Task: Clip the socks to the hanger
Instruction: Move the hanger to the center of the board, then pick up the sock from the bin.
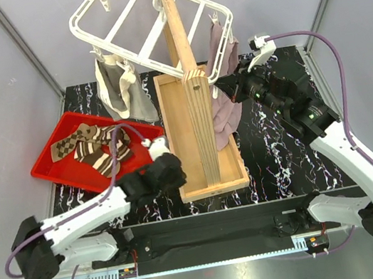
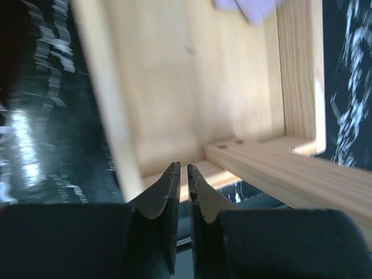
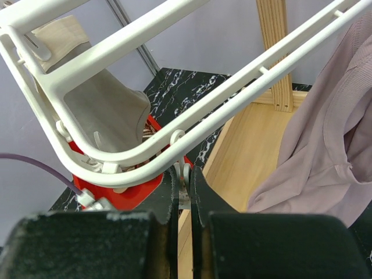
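Note:
The white hanger (image 1: 150, 16) hangs on the wooden pole; it also shows in the right wrist view (image 3: 174, 87). Beige and grey socks (image 1: 118, 86) hang from its left side, and a mauve sock (image 1: 222, 75) hangs from its right side (image 3: 325, 133). Brown-and-cream patterned socks (image 1: 93, 145) lie in the red tray. My right gripper (image 1: 222, 90) (image 3: 183, 170) is shut on a small white clip peg (image 3: 183, 175) under the hanger's bar, left of the mauve sock. My left gripper (image 1: 172, 172) (image 2: 182, 168) is shut and empty, low by the wooden base's near left corner.
The wooden pole (image 1: 182, 53) stands in a wooden box base (image 1: 192, 182) at mid table. The red tray (image 1: 50, 163) lies at the left. Grey walls close in the back and sides. A purple cable (image 1: 335, 62) loops over my right arm.

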Available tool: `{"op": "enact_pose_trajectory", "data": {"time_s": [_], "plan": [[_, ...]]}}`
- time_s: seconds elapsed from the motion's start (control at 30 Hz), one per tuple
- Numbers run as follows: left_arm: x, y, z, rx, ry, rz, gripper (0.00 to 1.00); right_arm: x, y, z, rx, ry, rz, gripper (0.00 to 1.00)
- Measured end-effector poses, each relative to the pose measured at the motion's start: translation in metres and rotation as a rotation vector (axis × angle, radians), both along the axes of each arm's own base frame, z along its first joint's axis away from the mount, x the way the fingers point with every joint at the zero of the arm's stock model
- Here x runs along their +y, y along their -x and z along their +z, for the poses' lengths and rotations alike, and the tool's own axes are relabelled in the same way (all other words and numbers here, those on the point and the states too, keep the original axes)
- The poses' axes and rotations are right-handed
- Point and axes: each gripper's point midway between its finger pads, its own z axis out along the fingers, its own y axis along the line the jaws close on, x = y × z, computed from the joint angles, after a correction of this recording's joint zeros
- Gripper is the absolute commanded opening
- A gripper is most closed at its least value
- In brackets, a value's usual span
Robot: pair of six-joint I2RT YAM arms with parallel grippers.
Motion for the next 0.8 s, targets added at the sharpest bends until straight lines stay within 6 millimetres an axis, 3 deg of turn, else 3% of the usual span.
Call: {"op": "enact_pose_trajectory", "data": {"time_s": [0.1, 0.13, 0.2, 0.23, 0.3, 0.4, 0.47, 0.57, 0.67, 0.8], "plan": [[0.029, -0.016, 0.018, -0.027, 0.024, 0.093, 0.23, 0.000, 0.000, 0.000, -0.002, 0.004, 0.000, 0.00], [0.037, -0.019, 0.021, -0.031, 0.025, 0.116, 0.33, 0.000, 0.000, 0.000, -0.002, 0.004, 0.000, 0.00], [0.060, -0.030, 0.025, -0.036, 0.001, 0.176, 0.63, 0.000, -0.001, -0.001, -0.003, 0.008, 0.001, 0.00], [0.073, -0.036, 0.027, -0.037, -0.011, 0.211, 0.65, 0.000, -0.001, -0.001, -0.002, 0.009, 0.001, 0.00], [0.105, -0.053, 0.028, -0.020, -0.019, 0.312, 0.67, 0.001, -0.001, -0.002, -0.002, 0.011, 0.002, 0.00], [0.171, -0.083, 0.031, -0.010, -0.044, 0.522, 0.68, 0.001, -0.001, -0.002, -0.002, 0.011, 0.002, 0.00], [0.210, -0.092, 0.034, 0.006, -0.050, 0.640, 0.87, 0.001, -0.001, -0.002, -0.002, 0.011, 0.004, 0.00], [0.250, -0.104, 0.042, 0.023, -0.081, 0.768, 0.89, 0.001, -0.001, -0.002, 0.000, 0.011, 0.006, 0.00], [0.278, -0.132, 0.049, 0.074, -0.120, 0.857, 0.89, 0.003, -0.001, -0.003, 0.003, 0.010, 0.013, 0.00], [0.320, -0.173, 0.029, 0.159, -0.161, 0.962, 0.80, 0.008, -0.002, -0.008, 0.017, 0.010, 0.033, 0.00]]}}
